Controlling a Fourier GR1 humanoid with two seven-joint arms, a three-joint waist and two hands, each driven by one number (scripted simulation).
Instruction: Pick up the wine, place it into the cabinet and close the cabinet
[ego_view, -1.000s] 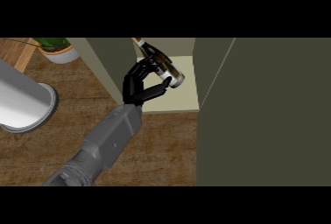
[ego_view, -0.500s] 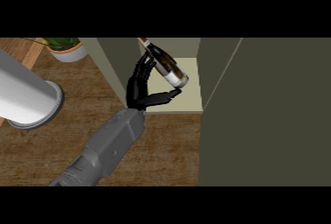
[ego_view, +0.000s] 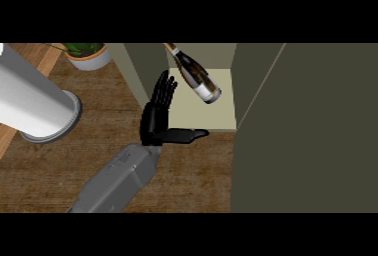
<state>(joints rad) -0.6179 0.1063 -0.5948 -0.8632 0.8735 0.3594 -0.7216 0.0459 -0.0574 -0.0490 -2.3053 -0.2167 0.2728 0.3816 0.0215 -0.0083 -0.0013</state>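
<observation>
Dark glass wine bottle sits tilted inside the pale cabinet, upper middle; left hand released, fingers straight. Door-closing's left.

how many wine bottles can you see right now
1. The wine bottle is inside the open cabinet, tilted, over its pale shelf, just right of the open hand. The cabinet door blocks the view's right side, so others could be hidden.
</observation>
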